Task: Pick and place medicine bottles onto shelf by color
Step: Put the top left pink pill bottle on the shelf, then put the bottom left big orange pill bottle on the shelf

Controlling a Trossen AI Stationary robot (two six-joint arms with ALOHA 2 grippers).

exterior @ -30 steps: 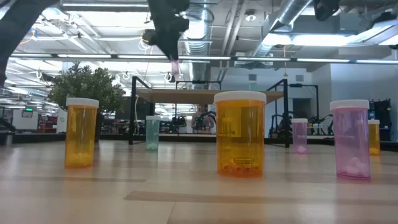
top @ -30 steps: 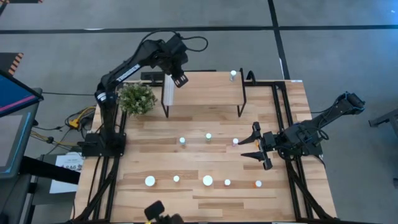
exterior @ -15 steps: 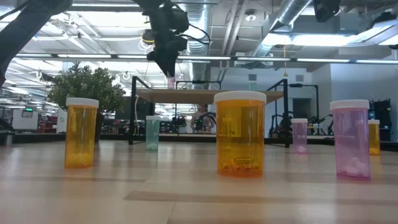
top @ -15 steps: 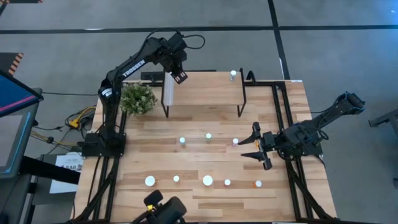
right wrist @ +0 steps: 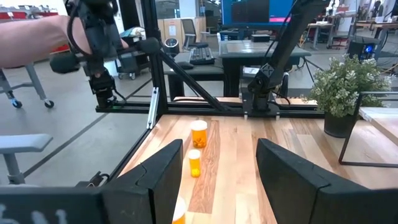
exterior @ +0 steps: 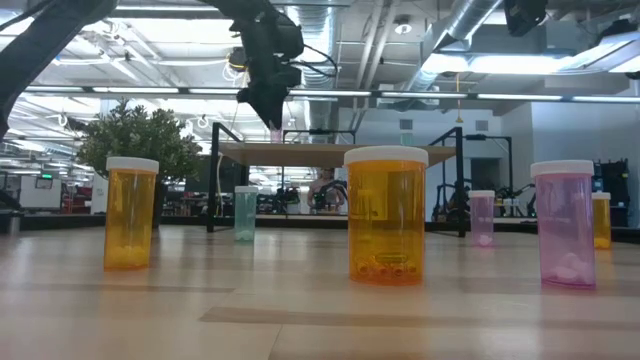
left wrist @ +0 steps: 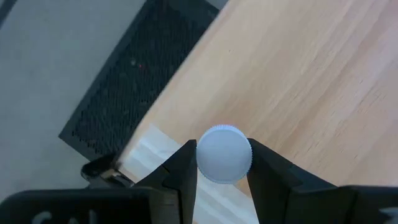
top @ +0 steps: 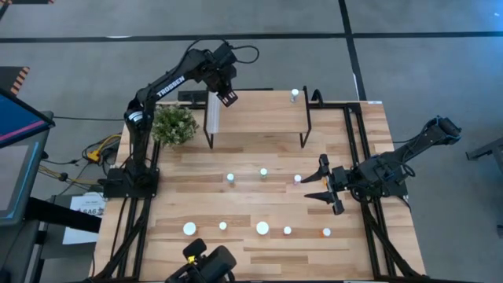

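Left pincer [top: 228, 97] hangs above the shelf [top: 259, 110] at its end nearest the white strip [top: 212, 115], its two fingers [left wrist: 180, 174] pinching a small bottle by the white cap [left wrist: 224, 154]. From the low view the bottle [exterior: 275, 131] looks pink and is held in the air just over the light wood top board, not touching it. One more capped bottle [top: 295, 94] already stands on the shelf, at the far corner of the opposite end.

Right pincer [top: 321, 185] waits high over the surface [top: 196, 259] on the right side, its fingers spread apart and holding nothing — a white-capped bottle [top: 298, 178] stands below its tips.

Other bottles are scattered over the wooden surface: two in a row near the middle [top: 231, 178] [top: 263, 172], and five along the near edge, among them a wider one [top: 189, 229] and another wide one [top: 262, 228]. At table height a wide orange bottle [exterior: 385, 215], a slimmer orange one [exterior: 131, 213], a pink one [exterior: 566, 225] and a green one [exterior: 245, 212] are plain to see. A small potted plant [top: 173, 124] sits just beside the shelf — on the side of the left arm's base.
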